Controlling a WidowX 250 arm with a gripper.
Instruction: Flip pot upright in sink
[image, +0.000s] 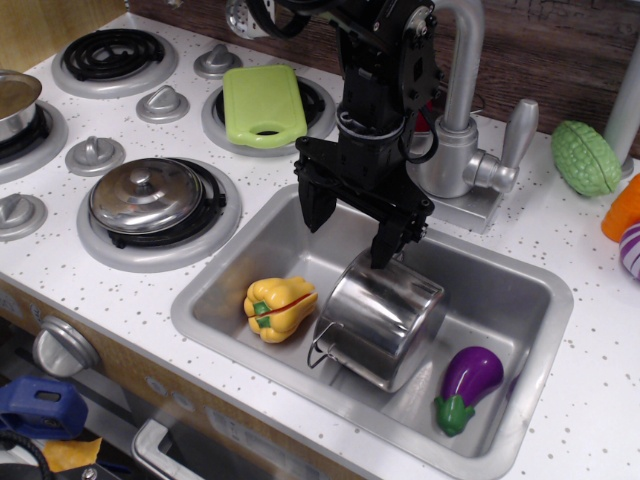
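Our gripper (352, 230) hangs wide open, holding nothing. We see the pot (378, 318) tilted in the sink (520, 300), just below the right finger (392, 238), beside the pepper (279, 308).

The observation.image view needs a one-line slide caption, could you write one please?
Open black gripper above tilted shiny steel pot in silver-grey sink.

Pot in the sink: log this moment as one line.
pot: tilted in sink | gripper: open, above pot rim | neighbours: yellow pepper, eggplant | upright: not yet
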